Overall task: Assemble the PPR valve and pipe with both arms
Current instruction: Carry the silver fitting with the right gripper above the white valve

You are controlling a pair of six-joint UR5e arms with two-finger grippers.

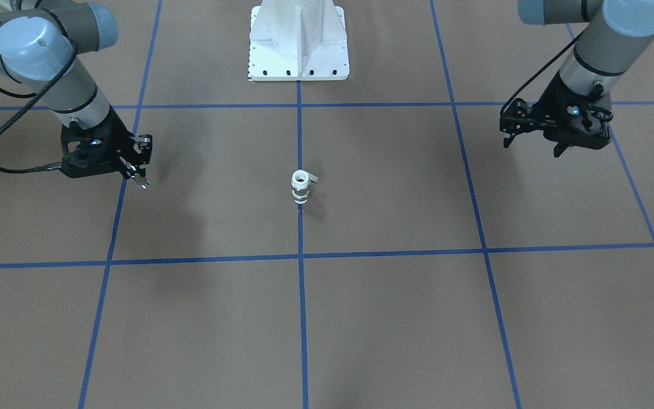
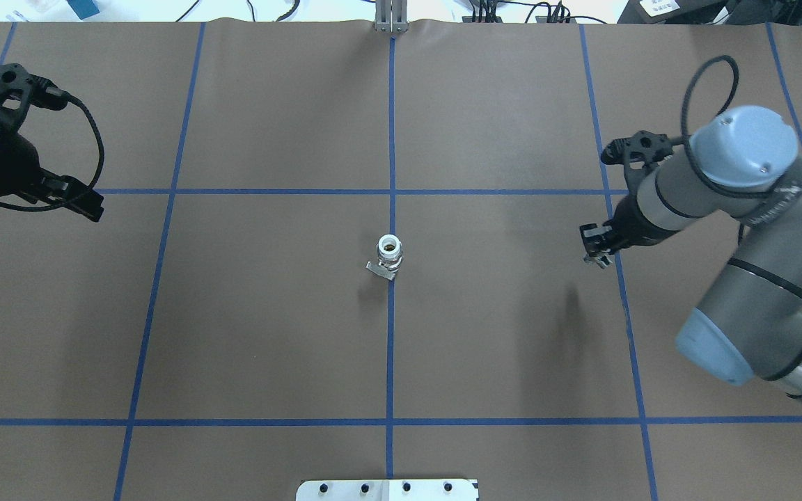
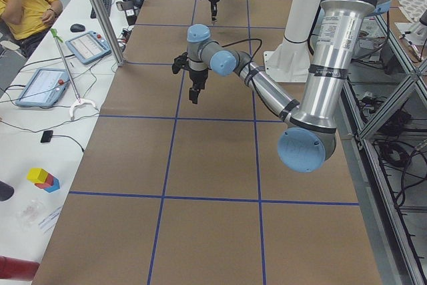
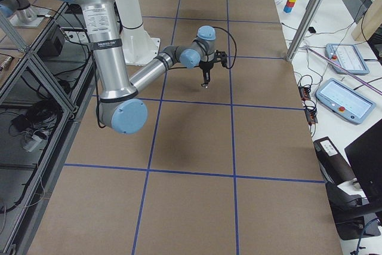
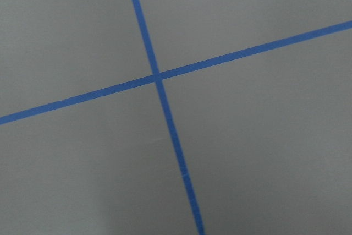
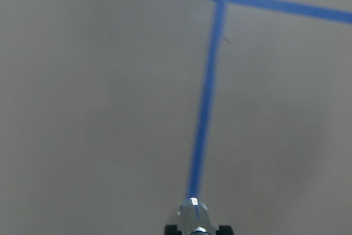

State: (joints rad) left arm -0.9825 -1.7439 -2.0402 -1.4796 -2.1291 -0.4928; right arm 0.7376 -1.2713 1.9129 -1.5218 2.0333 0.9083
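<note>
PPR valve [image 2: 389,252] is standing upright right in the middle of the table [image 2: 269,313], open end up, sat bang on the centre line of the blue tape grid [image 2: 392,125]. Its little grey lever [image 2: 380,268] sticks out low on the side, pointing back toward the robot and a bit to its left. Nothing is touching it.

The pipe [image 6: 192,213] is not on the table at all. The right gripper [image 2: 594,254] has it, up in the air. In the right wrist view you can see the shiny metal stub pinched between the two black fingers [image 6: 171,228], with its end poking out toward the table. So that one is closed tight on the pipe. From overhead it hangs well off to the valve's right, about level with it across the table and just by the next tape line over, with its shadow on the brown surface below.

The left gripper [image 3: 194,97] is well apart from the valve on the other side, near the table's left edge and a touch further from the robot than the valve is. It's above the table too, pointing down. Its jaws are wide apart. Its own wrist camera only shows a tape crossing, and the front view shows the jaws clearly.

So the valve sits roughly between the two grippers, and the white pedestal [image 1: 298,40] is behind it on the robot's side
</note>
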